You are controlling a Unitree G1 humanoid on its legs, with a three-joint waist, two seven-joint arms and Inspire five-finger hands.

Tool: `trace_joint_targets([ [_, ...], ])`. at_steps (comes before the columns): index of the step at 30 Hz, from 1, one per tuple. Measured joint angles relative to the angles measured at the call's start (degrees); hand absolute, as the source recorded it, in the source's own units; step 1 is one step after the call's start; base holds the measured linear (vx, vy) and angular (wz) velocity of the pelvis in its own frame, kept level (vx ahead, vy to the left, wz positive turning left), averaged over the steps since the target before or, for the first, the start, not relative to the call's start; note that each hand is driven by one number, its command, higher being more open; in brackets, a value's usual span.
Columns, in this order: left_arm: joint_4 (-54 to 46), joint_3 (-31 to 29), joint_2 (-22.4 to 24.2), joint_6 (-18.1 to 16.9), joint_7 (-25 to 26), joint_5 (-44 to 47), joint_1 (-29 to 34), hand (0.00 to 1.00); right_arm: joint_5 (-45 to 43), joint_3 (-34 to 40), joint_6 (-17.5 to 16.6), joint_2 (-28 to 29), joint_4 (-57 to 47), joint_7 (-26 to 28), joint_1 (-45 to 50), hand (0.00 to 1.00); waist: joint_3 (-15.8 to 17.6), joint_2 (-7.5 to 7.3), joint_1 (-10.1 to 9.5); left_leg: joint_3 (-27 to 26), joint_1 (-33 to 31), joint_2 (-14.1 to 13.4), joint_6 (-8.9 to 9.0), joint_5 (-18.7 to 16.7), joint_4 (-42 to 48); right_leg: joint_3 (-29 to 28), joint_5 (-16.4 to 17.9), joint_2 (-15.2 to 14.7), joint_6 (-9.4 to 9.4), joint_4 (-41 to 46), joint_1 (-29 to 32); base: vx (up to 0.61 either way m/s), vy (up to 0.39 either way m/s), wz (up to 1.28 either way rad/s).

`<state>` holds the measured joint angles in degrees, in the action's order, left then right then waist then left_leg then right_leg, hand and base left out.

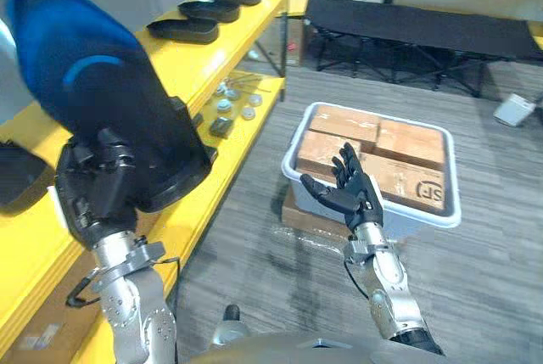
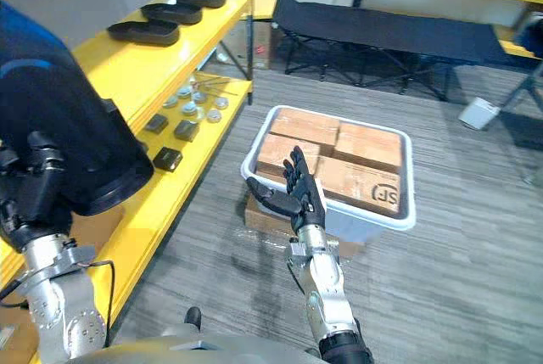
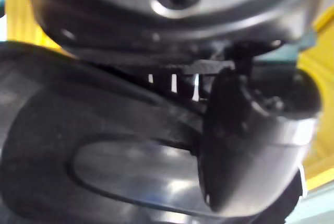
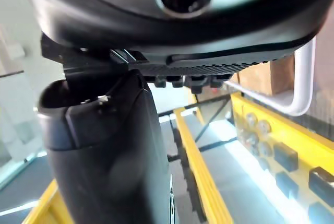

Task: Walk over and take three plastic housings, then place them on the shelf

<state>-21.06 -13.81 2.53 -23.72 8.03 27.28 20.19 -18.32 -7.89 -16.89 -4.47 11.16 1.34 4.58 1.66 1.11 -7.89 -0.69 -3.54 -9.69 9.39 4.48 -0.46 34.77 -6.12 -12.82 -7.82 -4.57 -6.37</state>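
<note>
The main risk is the big black plastic housing [image 1: 127, 118] tipping out of the grip or clipping the yellow shelf [image 1: 246, 29]. The left hand [image 1: 95, 187] clamps it at one end only, fingers curled on its rim, though how deep that hold goes is hard to judge. The right hand [image 1: 349, 187] hovers spread and empty over a white bin [image 1: 424, 215] of cardboard boxes [image 1: 399, 148]. Three housings [image 1: 204, 10] lie farther along the shelf, with grey floor [image 1: 254, 203] and a black cot [image 1: 416, 25] beyond.

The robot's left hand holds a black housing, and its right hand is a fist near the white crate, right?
No: the right hand is open near the white crate; the left eye view shows it. The left hand does hold the black housing.
</note>
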Motion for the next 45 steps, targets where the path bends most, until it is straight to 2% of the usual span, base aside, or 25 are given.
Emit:
trace_joint_targets([
  [5, 0.01, -1.09, 1.02, 0.16, 0.05, 1.64, 3.52, 0.00, -0.04, -2.26, 0.08, 0.00, 0.06, 1.43, -3.07, 1.00, 0.74, -1.02, -1.33, 0.46, 0.21, 0.15, 0.05, -0.07, 0.32, 0.61, 0.33, -0.05, -0.03, 0.01, -0.87, 0.03, -0.003, 0.09],
  [11, 0.02, 0.69, 0.94, 0.43, -0.89, 1.59, 4.01, 0.00, 0.10, -3.23, 1.47, -0.08, -0.06, 2.75, -2.74, 1.00, 1.95, -1.05, -0.71, 3.96, -1.72, 1.17, -1.26, 0.69, 0.12, 6.19, 2.39, -0.28, -1.33, 0.26, -3.91, -0.01, -0.020, 0.48],
  [14, -0.11, 0.66, 1.00, 0.43, -2.81, 1.59, 4.58, 0.00, 2.77, -1.64, 1.48, -0.39, -0.06, 2.83, -2.56, 1.00, 3.64, -0.26, -1.37, 5.32, -2.25, 2.15, -1.64, 1.57, -0.11, 8.32, 5.27, -2.66, -1.60, 6.05, -3.22, 0.02, 0.038, 0.52],
  [16, -0.19, 0.72, 0.97, 0.43, -3.74, 1.61, 4.93, 0.00, 2.87, -1.14, 1.46, -0.41, -0.37, 2.80, -2.12, 1.00, 3.78, -0.39, -1.17, 7.14, -3.24, 3.53, -1.65, 1.95, 0.00, 8.52, 7.69, -4.93, -1.13, 11.28, -2.18, 0.05, 0.068, 0.75],
  [17, -0.18, 1.79, 0.89, 0.46, -5.58, 1.61, 4.85, 0.00, 2.99, 0.08, 1.36, -0.44, -1.28, 2.51, -0.38, 1.00, 4.04, -0.62, -0.36, 10.14, -3.73, 5.18, -2.35, 2.53, 0.25, 4.15, 8.69, -6.72, -0.13, 16.05, -1.99, 0.07, 0.084, 1.11],
  [20, -0.28, 4.42, 0.02, 0.40, -9.78, 1.56, 4.80, 0.00, 4.10, 2.71, 1.36, -0.41, -2.32, 1.56, 2.60, 1.00, 4.41, -1.17, 0.51, 13.19, -3.89, 7.14, -3.54, 3.46, 0.32, -3.43, 8.94, -9.35, 0.21, 26.30, 0.64, 0.08, 0.057, 1.13],
  [21, -0.29, 5.25, -1.35, 0.33, -10.05, 1.51, 4.58, 0.00, 4.06, 2.87, 1.28, 0.20, -2.55, 1.71, 2.93, 1.00, 4.73, -1.56, 0.99, 15.04, -4.08, 8.01, -3.95, 4.15, -0.34, -6.72, 13.51, -8.90, 0.84, 29.35, 1.82, 0.05, -0.061, 0.66],
  [22, -0.30, 5.23, -1.67, 0.24, -9.98, 1.50, 4.39, 0.00, 4.07, 2.55, 1.17, 0.46, -2.79, 2.02, 2.86, 1.00, 4.79, -2.53, 1.16, 15.24, -4.08, 8.80, -4.01, 4.58, -0.81, -7.19, 15.07, -8.52, 1.15, 29.41, 2.00, 0.06, -0.121, 0.57],
  [23, -0.23, 5.13, -2.13, 0.16, -9.75, 1.50, 4.25, 0.00, 4.16, 1.48, 0.69, -0.01, -3.07, 2.68, 2.24, 1.00, 4.88, -3.96, 0.92, 15.07, -4.25, 10.49, -3.93, 5.15, -1.17, -5.84, 17.65, -9.82, 1.57, 28.53, 1.33, 0.02, -0.113, 0.22],
  [25, -0.34, 6.20, -2.13, 0.07, -8.72, 1.39, 4.15, 0.00, 4.36, 1.08, -0.18, -0.65, -3.07, 3.88, -0.20, 1.00, 5.80, -2.93, 0.59, 14.87, -5.45, 10.84, -3.83, 6.08, -1.12, -5.74, 18.73, -9.53, -0.09, 26.02, 1.38, -0.05, -0.087, 0.01],
  [27, -0.64, 7.54, -1.66, 0.06, -7.59, 1.34, 4.03, 0.00, 4.44, -0.10, -0.27, -2.17, -2.91, 4.52, -3.88, 1.00, 7.61, -0.58, 0.24, 14.18, -7.03, 10.78, -3.69, 7.29, -1.27, -5.66, 19.85, -8.99, -3.90, 22.93, 1.28, -0.13, -0.065, -0.08],
  [28, -0.81, 8.67, -0.86, 0.07, -7.00, 1.31, 4.07, 0.00, 4.44, -0.75, -0.31, -2.81, -2.90, 4.47, -4.74, 1.00, 8.51, 1.08, 0.51, 13.46, -7.03, 10.04, -4.33, 7.68, -1.65, -5.25, 19.68, -8.47, -4.15, 23.08, 1.11, -0.19, -0.045, 0.11],
  [31, -2.31, 9.47, -0.69, 0.05, -7.20, 1.16, 4.11, 0.00, 4.51, -1.58, -0.57, -2.82, -2.88, 3.50, -4.74, 1.00, 9.20, 1.12, 0.45, 8.19, -7.07, 8.54, -4.49, 7.73, -1.61, -2.77, 20.33, -8.43, -3.95, 23.07, -0.19, -0.18, -0.014, 0.37],
  [33, -4.59, 8.56, -0.70, -0.25, -7.35, 1.24, 4.15, 0.00, 4.50, -1.85, -1.86, -2.02, -2.90, 1.88, -5.17, 1.00, 9.89, 0.06, -0.31, 5.71, -8.05, 8.62, -4.44, 7.67, 1.02, -1.48, 20.37, -8.99, -3.94, 22.42, -1.83, -0.04, 0.036, 0.29],
  [34, -5.59, 7.66, -0.71, -0.71, -7.40, 1.27, 4.12, 0.00, 4.50, -1.86, -2.39, -1.40, -2.96, 1.43, -5.52, 1.00, 10.54, -1.04, -0.92, 5.58, -8.54, 9.26, -4.56, 6.68, 2.53, -1.45, 20.35, -9.36, -3.84, 22.15, -2.23, 0.01, 0.086, 0.24],
  [36, -7.18, 5.59, -0.93, -1.36, -7.59, 1.33, 4.12, 0.00, 4.60, -1.83, -3.09, -0.12, -3.56, 0.34, -5.43, 1.00, 11.37, -3.30, -1.55, 3.83, -10.59, 10.61, -5.86, 3.66, 7.52, 0.07, 19.38, -10.10, -2.27, 18.84, -4.67, 0.05, 0.096, 0.28],
  [37, -7.39, 4.82, -0.94, -1.47, -7.70, 1.32, 4.15, 0.00, 4.60, -1.69, -3.25, -0.02, -3.86, -0.37, -5.16, 1.00, 11.69, -3.79, -1.39, 2.85, -11.38, 11.02, -6.97, 0.95, 10.91, 0.81, 17.77, -9.58, 0.42, 18.67, -6.61, 0.11, 0.098, 0.39],
  [38, -7.14, 4.40, -0.59, -1.56, -7.71, 1.40, 4.06, 0.00, 4.55, -1.67, -3.82, -0.54, -4.32, -1.00, -4.81, 1.00, 11.63, -2.90, -1.36, 3.45, -11.97, 11.34, -7.35, -1.37, 14.32, -0.26, 15.12, -10.99, 4.67, 24.74, -5.15, 0.13, 0.175, 0.39],
  [39, -7.15, 3.80, -0.98, -1.66, -7.66, 1.32, 4.20, 0.00, 4.48, -1.60, -4.52, -0.53, -4.82, -1.40, -4.35, 1.00, 11.29, -2.52, -1.40, 3.60, -11.41, 11.60, -8.51, -2.77, 14.97, -3.76, 10.68, -12.98, 7.92, 32.80, -1.16, 0.17, 0.249, 0.31],
  [40, -7.17, 3.36, -1.45, -2.00, -7.58, 1.29, 4.19, 0.00, 4.47, -1.58, -5.20, -0.35, -5.07, -1.44, -4.28, 1.00, 11.25, -2.56, -1.36, 3.60, -10.73, 11.83, -8.99, -3.25, 14.81, -5.93, 7.90, -13.58, 8.26, 35.62, 0.38, 0.21, 0.284, 0.17],
  [41, -7.19, 2.27, -2.50, -2.37, -6.93, 1.13, 3.91, 0.00, 4.46, -1.59, -6.43, 0.07, -5.89, -1.30, -4.38, 1.00, 11.15, -2.86, -1.19, 3.83, -9.15, 12.43, -9.75, -3.85, 13.70, -10.20, 3.13, -14.28, 7.17, 39.99, 2.65, 0.27, 0.196, 0.20],
  [42, -7.18, 1.34, -3.18, -2.37, -6.02, 1.07, 3.15, 0.00, 4.45, -1.59, -7.59, 0.46, -7.09, -0.95, -4.74, 1.00, 11.28, -2.63, -1.07, 5.60, -7.39, 12.91, -10.90, -4.06, 12.37, -12.92, 6.43, -13.67, 5.67, 46.84, 5.54, 0.26, 0.122, 0.24],
  [43, -7.18, 0.83, -3.13, -2.38, -5.58, 1.06, 2.63, 0.00, 4.48, -1.55, -8.07, 0.30, -7.51, -0.51, -5.27, 1.00, 11.33, -2.56, -0.98, 6.23, -6.17, 13.15, -11.45, -3.95, 11.59, -13.44, 9.66, -12.74, 5.71, 49.61, 6.54, 0.24, 0.088, 0.30],
  [44, -7.18, -0.04, -2.97, -2.38, -4.83, 1.08, 1.62, 0.00, 4.50, -1.40, -8.63, -0.23, -7.65, 0.20, -7.09, 1.00, 11.46, -1.74, -0.62, 7.55, -3.49, 13.21, -12.13, -3.69, 10.03, -13.37, 15.33, -9.73, 6.03, 51.54, 7.86, 0.22, 0.109, 0.39],
  [45, -7.16, -0.54, -3.18, -2.39, -4.44, 1.16, 0.20, 0.00, 4.54, -1.05, -8.62, -0.62, -8.19, 0.29, -9.49, 1.00, 11.59, -0.80, 0.11, 9.39, -1.28, 13.02, -12.27, -3.64, 8.52, -12.99, 19.45, -5.32, 6.87, 48.82, 8.92, 0.21, 0.101, 0.60],
])
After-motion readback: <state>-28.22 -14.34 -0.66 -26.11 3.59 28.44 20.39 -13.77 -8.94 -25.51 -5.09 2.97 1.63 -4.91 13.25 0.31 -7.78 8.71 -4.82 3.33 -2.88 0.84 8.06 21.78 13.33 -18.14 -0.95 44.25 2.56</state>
